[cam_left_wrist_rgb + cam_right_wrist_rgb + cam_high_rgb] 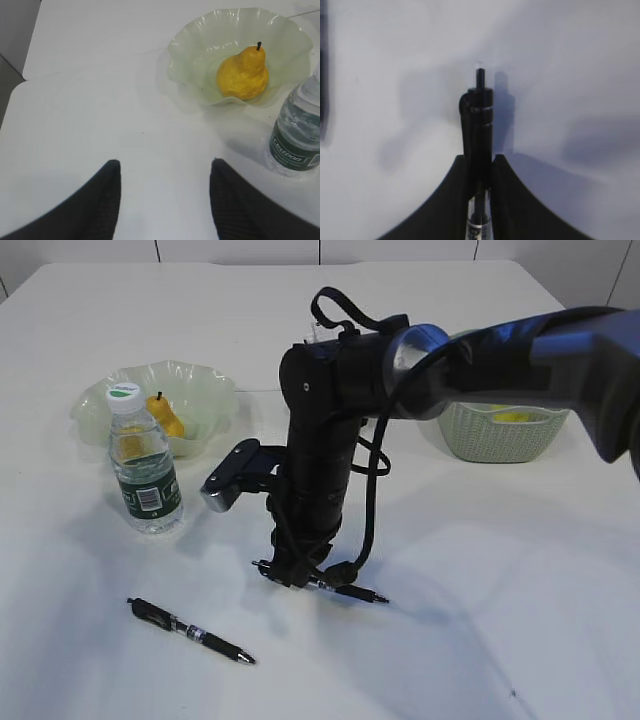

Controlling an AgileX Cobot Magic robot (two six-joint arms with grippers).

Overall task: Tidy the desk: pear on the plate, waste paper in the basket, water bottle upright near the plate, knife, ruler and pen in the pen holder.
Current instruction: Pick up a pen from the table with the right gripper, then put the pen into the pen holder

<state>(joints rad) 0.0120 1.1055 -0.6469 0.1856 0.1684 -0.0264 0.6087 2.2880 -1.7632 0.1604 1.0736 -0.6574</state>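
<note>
Right claw (479, 170) is pinched on a black pen (478, 120), fingers pressed to the barrel on both sides, pen lying flat or just off the desk (500, 620) near the middle of the front half. Left claw (165, 200) hangs spread and empty over bare desk toward the left edge, close to the plate (190, 55).

Step in hand, as judged: pen pickup for the pen holder. Pear (244, 74) sits in the plate near the left rear; water bottle (142, 465) stands upright just beside the plate on its front side, so those two look done. Basket (490, 435) is toward the right edge, mostly behind the right arm; something yellowish shows inside, can't tell what. A second black pen (190, 630) lies toward the front left corner, well apart from the gripped one.

Pen holder not clearly visible; something dark at the left edge of the right wrist view could be it, not sure. Ruler and knife not seen.

Next move calls for a clean lift, tilting the pen upright, then lining it over the holder opening before release. The grip looks off-centre, so swing or slip is possible.
</note>
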